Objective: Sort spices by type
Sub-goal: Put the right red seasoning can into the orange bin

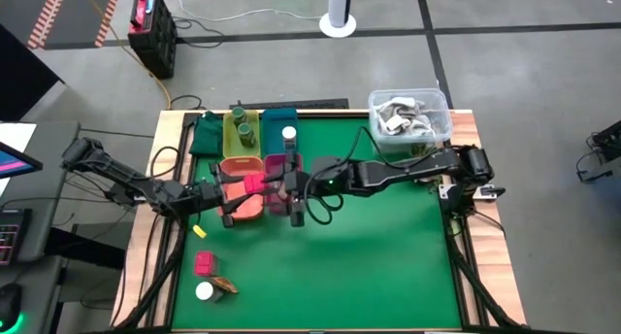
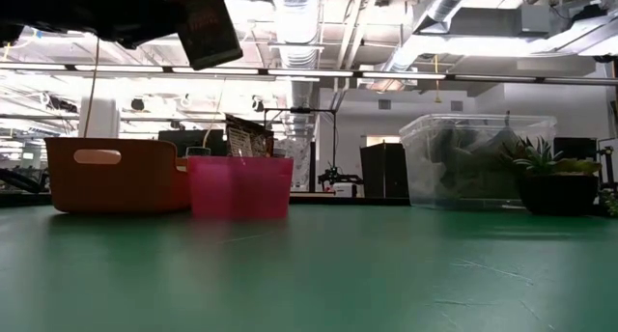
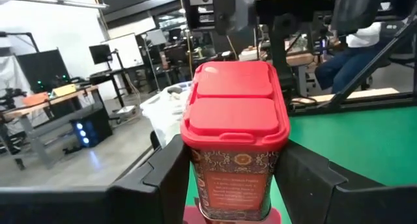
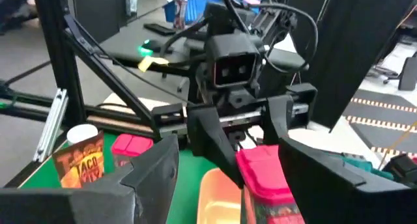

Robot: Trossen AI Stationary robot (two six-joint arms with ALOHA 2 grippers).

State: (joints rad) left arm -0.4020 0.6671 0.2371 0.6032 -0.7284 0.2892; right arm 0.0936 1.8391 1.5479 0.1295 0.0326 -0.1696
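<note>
My left gripper (image 1: 243, 186) is shut on a pink-red block with a red lid (image 3: 234, 100), high above the orange tray (image 1: 243, 169). The block also shows at the top of the low view (image 2: 208, 25). My right gripper (image 1: 296, 206) is open and empty over the pink tray (image 1: 279, 174), facing the left gripper. A brown packet (image 2: 249, 136) sticks up out of the pink tray. Dark green jars (image 1: 243, 130) stand in the yellow-green tray, and a white-capped jar (image 1: 289, 135) stands in the teal tray. A pink-red block (image 1: 206, 264), a white-capped jar (image 1: 205, 291) and a reddish-brown piece (image 1: 225, 285) lie on the mat at near left. My left gripper pinches the block's patterned body (image 3: 210, 185) between its two fingers, below the lid. The fingers come from the table's left and lie along the block, whose lid end (image 4: 260, 168) sticks out past them. The block is lifted clear, a little tilted.
A dark green cloth or bag lies at the far left. A clear plastic tub (image 1: 409, 116) with grey-white items stands at the far right corner, with a small plant (image 2: 555, 173) near it. A yellow tag (image 1: 200, 232) hangs from my left arm. The near and right parts of the mat are open.
</note>
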